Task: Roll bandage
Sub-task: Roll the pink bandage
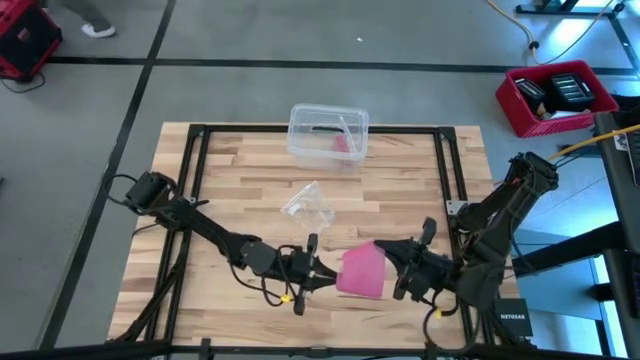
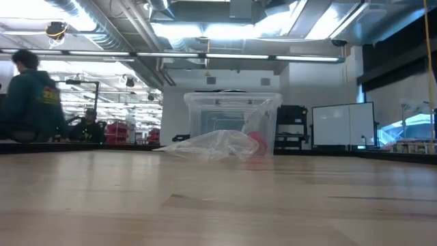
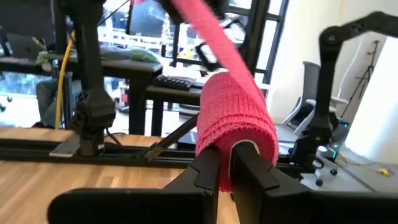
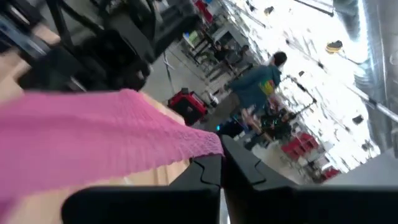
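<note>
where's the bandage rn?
High view: the bandage is at the table's near edge, right of centre, held between the left gripper and the right gripper, both shut on it. The plastic wrapper lies farther back.

Two dark, near-black arms are seen from above, each built of slim jointed links. The left arm (image 1: 200,225) is trailed by thin black cables looping beside its shoulder block, and a small yellow fitting is shown just under the left gripper (image 1: 312,268). The right arm (image 1: 500,215) is thicker at its rounded upper joint, with a yellow cable running away from it and a yellow spot below the right gripper (image 1: 395,262). In the wrist views, the fingers (image 3: 252,177) are shown as matte black, angular, flat-faced bars on a broad black crossbar; the right arm's fingers (image 4: 208,171) are alike.
</note>
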